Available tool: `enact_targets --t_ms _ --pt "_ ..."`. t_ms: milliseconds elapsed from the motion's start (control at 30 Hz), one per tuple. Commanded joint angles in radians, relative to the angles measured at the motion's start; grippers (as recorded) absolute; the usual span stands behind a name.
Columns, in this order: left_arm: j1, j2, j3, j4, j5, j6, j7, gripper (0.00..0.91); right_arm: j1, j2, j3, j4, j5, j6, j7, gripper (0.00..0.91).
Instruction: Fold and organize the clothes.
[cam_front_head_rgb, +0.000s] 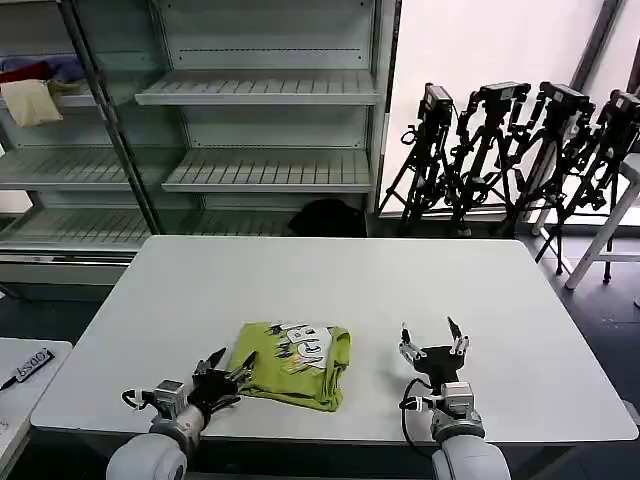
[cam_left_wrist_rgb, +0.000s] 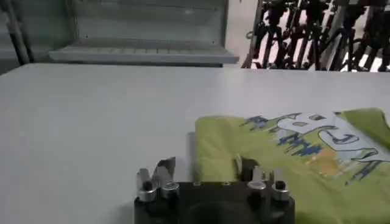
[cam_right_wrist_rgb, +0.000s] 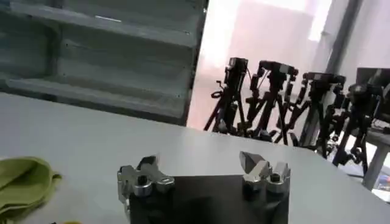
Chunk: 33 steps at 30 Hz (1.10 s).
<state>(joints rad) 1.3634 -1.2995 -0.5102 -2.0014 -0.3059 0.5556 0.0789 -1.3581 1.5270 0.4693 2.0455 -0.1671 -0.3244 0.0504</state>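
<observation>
shelf unit (cam_front_head_rgb: 270, 170) upper left of head view: cream cloth (cam_front_head_rgb: 32, 102) and red cloth (cam_front_head_rgb: 25, 71) on its far-left shelf. white desk (cam_front_head_rgb: 340, 270) carries folded lime shirt (cam_front_head_rgb: 292, 363), lower centre-left of frame, near front edge; long axis left-right, slightly tilted; white print patch (cam_front_head_rgb: 303, 343) up, on its far half. left pincer (cam_front_head_rgb: 232, 372) released, spread fingers touching or just at shirt's left edge. right pincer (cam_front_head_rgb: 430, 340) released, holding nothing, right of shirt, apart. tripods (cam_front_head_rgb: 520, 150) upper right.

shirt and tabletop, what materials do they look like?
Shirt: soft knit fabric, likely cotton or a blend; matte lime, rumpled folds, printed white-blue graphic. Table: smooth white top, probably laminate or painted board; even, faintly glossy surface, no grain.
</observation>
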Motion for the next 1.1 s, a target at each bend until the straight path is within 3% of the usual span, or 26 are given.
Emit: enact_targets --t_ms 33,267,500,667,833,1100 --pt "0.006 -0.018 0.006 -0.001 -0.048 0.02 -0.001 0.02 -0.002 0.0 0.003 0.0 0.0 0.001 0.001 0.907" --pt "0.001 -0.032 0.01 0.004 -0.104 0.001 -0.011 0.02 -0.012 -0.001 0.009 0.005 0.0 0.004 0.005 0.907" --pt "0.015 -0.038 -0.018 0.014 -0.084 -0.117 -0.01 0.0 -0.015 -0.001 0.012 0.009 0.0 0.005 0.007 0.907" --pt "0.039 -0.003 -0.131 0.004 -0.018 -0.197 0.03 0.0 -0.013 -0.001 0.017 0.008 0.001 0.006 0.005 0.907" --pt "0.026 0.113 -0.331 0.035 -0.021 -0.212 0.091 0.0 -0.01 -0.002 0.021 -0.001 0.004 0.012 0.002 0.907" --pt "0.002 0.436 -0.609 0.132 -0.019 -0.208 0.202 0.0 -0.001 -0.001 0.016 -0.024 0.006 0.026 0.002 0.907"
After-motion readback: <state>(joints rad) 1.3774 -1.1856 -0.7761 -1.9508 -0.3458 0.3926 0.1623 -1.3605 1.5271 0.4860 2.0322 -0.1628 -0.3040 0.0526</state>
